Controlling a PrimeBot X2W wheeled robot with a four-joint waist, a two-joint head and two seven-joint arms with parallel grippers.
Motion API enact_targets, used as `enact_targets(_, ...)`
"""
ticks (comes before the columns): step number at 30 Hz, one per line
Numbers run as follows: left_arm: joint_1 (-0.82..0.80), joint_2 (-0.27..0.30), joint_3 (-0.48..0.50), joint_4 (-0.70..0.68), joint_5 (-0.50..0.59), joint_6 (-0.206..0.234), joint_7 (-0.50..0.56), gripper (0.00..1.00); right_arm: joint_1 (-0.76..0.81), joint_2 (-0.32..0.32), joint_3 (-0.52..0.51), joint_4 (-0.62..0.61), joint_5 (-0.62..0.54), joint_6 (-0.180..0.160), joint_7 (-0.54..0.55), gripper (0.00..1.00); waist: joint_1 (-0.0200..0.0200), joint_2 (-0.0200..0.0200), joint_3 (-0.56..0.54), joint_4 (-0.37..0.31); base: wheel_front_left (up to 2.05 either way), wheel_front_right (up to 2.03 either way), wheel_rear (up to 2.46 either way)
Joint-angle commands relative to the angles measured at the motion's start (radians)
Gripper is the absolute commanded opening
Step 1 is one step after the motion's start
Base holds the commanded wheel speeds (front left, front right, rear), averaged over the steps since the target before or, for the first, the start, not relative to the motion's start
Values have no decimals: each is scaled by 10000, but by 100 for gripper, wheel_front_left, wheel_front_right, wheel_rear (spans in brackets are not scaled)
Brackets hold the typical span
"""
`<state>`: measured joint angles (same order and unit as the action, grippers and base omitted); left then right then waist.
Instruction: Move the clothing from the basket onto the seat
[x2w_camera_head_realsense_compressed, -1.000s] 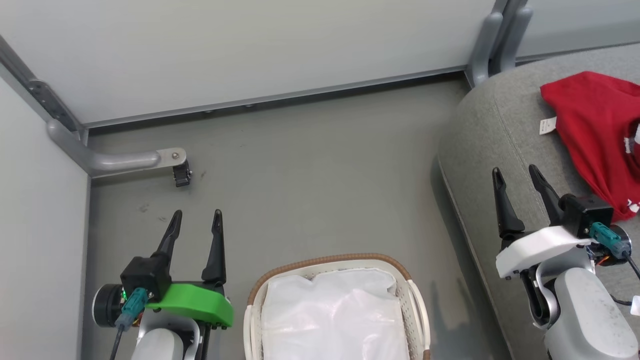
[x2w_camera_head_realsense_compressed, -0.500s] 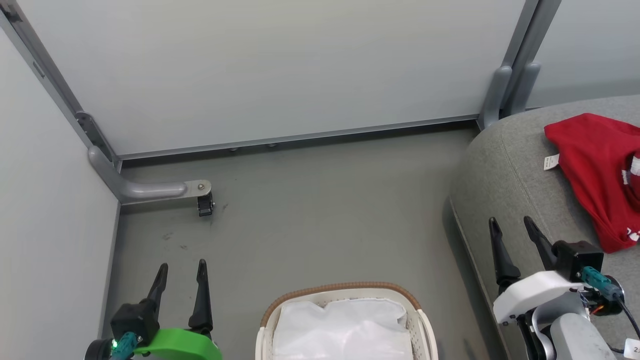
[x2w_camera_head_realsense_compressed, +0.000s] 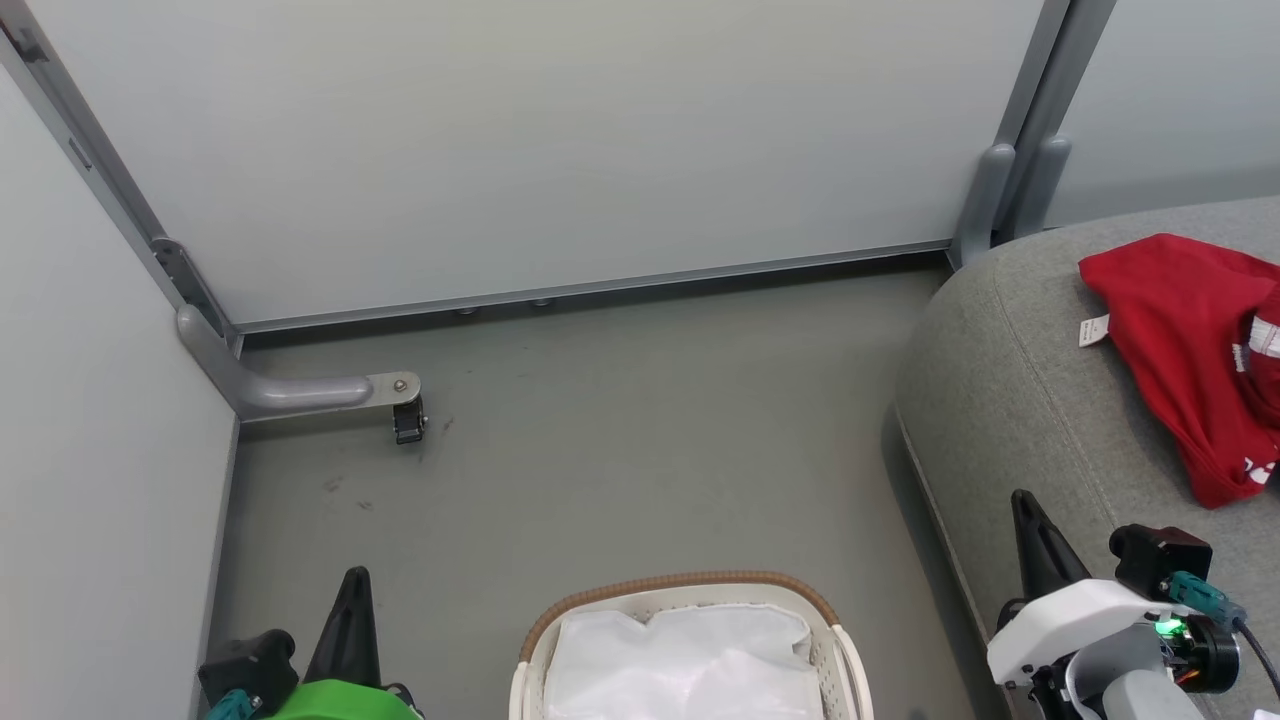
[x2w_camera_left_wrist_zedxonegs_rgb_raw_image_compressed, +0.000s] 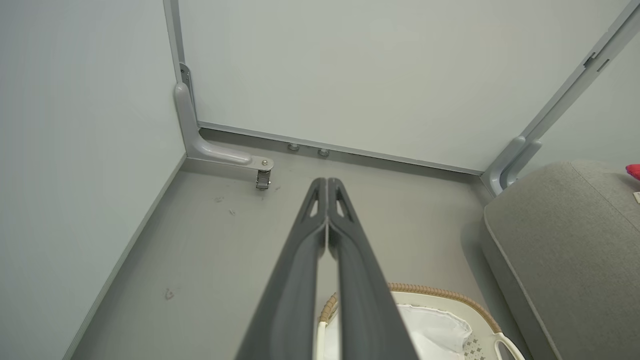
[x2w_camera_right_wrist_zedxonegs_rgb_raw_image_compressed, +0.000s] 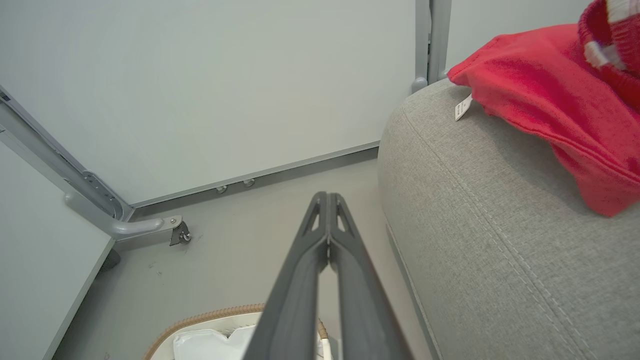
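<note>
Across the far side runs a pale grey wall panel (x2w_camera_head_realsense_compressed: 560, 150), with grey floor (x2w_camera_head_realsense_compressed: 620, 440) below it. On the right is the seat (x2w_camera_head_realsense_compressed: 1010, 400), grey fabric with a rounded corner (stitched seam clear in the right wrist view). Near centre on the floor sits the basket (x2w_camera_head_realsense_compressed: 680, 583), white with a brown woven rim and a white liner (x2w_camera_head_realsense_compressed: 690, 660) inside; its near part is cut off by the frame edge. The clothing (x2w_camera_head_realsense_compressed: 1180, 330) lies crumpled on top of the seat at far right, bright red, well apart from the basket, with white stripe trim at its right edge. The left gripper (x2w_camera_head_realsense_compressed: 353, 578) is near left, beside the basket and over the floor, fingers pressed together with nothing between them. The right gripper (x2w_camera_head_realsense_compressed: 1022, 500) is near right by the seat's edge, fingers likewise clenched and empty, apart from the clothing. A small white tag (x2w_camera_head_realsense_compressed: 1092, 330) sticks out at the garment's left edge. Far left, a small caster (x2w_camera_head_realsense_compressed: 409, 420) hangs under a grey bracket (x2w_camera_head_realsense_compressed: 300, 390).
</note>
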<state>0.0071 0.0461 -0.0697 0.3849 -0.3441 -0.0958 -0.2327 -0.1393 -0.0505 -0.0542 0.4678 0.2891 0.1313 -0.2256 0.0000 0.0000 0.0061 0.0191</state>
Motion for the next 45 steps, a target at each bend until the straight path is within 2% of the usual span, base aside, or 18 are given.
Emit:
enact_targets(1, -182, 21, 91, -219, -496, -35, 98, 0, -171, -76, -57, -243, 512, 1, 114, 0, 0, 0, 0, -3, 0, 0, 0)
enact_targets(22, -466, 30, 561, -583, -3843, -124, 1005, 0, 10, -62, -156, -865, 4017, -1, 964, 0, 0, 0, -5, -36, 0, 0, 0)
enact_targets(45, -729, 40, 973, -860, -6654, -197, 1795, 0, 115, -49, -301, -1322, 6956, -3, 1744, 0, 0, 0, -10, -72, 0, 0, 0)
